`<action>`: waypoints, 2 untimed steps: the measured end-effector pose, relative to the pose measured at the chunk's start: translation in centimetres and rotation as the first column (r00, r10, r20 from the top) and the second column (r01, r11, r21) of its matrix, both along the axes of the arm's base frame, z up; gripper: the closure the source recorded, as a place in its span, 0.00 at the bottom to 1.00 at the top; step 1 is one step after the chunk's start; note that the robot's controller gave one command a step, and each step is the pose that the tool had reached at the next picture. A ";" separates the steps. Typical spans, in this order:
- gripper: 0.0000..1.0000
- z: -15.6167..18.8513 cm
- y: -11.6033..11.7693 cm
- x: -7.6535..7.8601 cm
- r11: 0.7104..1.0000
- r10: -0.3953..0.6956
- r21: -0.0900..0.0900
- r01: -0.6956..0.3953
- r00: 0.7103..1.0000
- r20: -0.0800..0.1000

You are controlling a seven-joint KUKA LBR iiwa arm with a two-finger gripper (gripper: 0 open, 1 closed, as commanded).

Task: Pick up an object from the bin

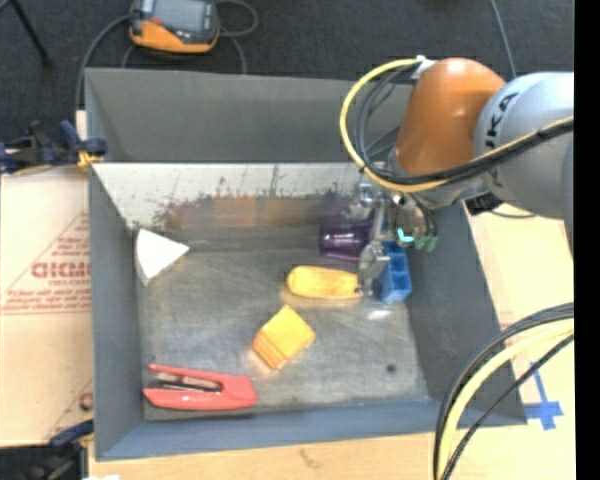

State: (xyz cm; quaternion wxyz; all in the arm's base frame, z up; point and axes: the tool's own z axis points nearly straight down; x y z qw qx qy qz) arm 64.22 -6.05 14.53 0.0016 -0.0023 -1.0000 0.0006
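My gripper (377, 256) hangs low at the bin's right side, under the orange wrist cover. A blue block (395, 279) lies right beside it on the right, touching or nearly touching it. A dark purple thing (342, 240) sits just to its left against the back wall. A flat yellow oval thing (322, 285) lies on the floor below and to the left of the gripper, its right end close to the gripper's tip. I see nothing held.
A yellow-orange ribbed block (283, 336) lies in the middle of the floor. A red hand tool (199, 388) rests along the front left wall. A white wedge (158, 254) sits at the back left. The arm and its cables cover the right rim.
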 end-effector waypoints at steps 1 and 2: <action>0.00 0.5 0.0 0.2 1.000 0.001 -0.001 -0.001 1.000 0.008; 0.00 -3.4 -0.7 0.4 0.992 -0.128 0.007 0.128 0.991 0.039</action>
